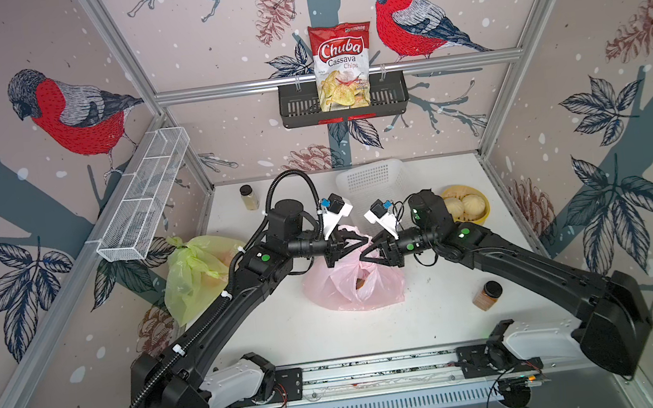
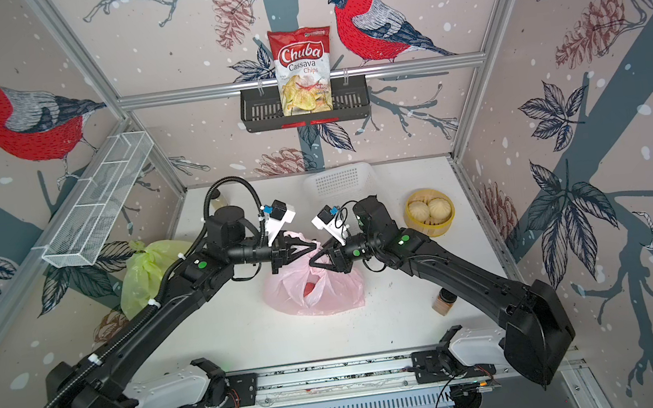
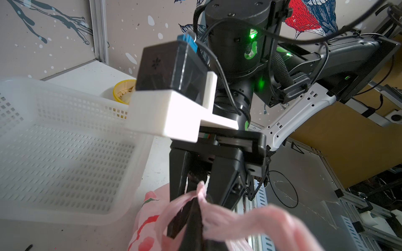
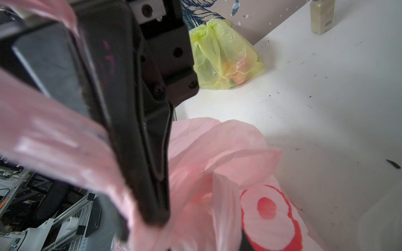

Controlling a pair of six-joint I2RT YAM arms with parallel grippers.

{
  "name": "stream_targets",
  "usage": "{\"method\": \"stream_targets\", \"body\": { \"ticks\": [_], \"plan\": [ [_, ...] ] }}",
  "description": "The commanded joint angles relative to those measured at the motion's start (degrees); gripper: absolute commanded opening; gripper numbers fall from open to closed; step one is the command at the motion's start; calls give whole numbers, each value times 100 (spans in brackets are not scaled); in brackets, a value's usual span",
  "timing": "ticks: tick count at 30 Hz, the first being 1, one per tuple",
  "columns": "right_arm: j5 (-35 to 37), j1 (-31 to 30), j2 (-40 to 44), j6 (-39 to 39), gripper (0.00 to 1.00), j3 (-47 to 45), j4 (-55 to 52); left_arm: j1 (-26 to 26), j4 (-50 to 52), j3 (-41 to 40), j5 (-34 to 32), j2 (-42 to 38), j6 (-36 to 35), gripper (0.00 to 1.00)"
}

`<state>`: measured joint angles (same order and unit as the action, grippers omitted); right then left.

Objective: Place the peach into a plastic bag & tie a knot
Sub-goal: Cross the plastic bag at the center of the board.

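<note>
Round reddish-orange peach (image 1: 361, 283) was already inside the thin pink plastic bag (image 1: 344, 297) on the white table (image 1: 273, 336). Black left gripper (image 1: 359, 241) was clamped on one handle (image 3: 239, 221). The black right gripper (image 1: 365, 252) sat narrow around the other, and I couldn't tell if it really gripped. Tips nearly touched, presumably to cross the handles for the knot.

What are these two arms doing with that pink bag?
The pink bag lies on the table with the peach already inside. The robot's left claw is clamped shut on one bag handle. The right claw sits around another strip; whether it grips is unclear. No knot yet.
</note>
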<state>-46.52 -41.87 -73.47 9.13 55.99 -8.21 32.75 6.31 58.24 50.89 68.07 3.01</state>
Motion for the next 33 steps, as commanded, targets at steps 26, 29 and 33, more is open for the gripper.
{"method": "stream_targets", "body": {
  "ticks": [26, 29, 33],
  "plan": [
    [-679, 380, 406, -51, 0, 79, 86, 459, -89, -614, -827, -263, 176, 4],
    [-622, 422, 434, -67, 0, 79, 14, 453, 96, -542, -792, -270, 97, 0],
    [-665, 451, 505, -55, 0, 53, 16, 490, 140, -588, -776, -298, 104, 12]
  ]
}}
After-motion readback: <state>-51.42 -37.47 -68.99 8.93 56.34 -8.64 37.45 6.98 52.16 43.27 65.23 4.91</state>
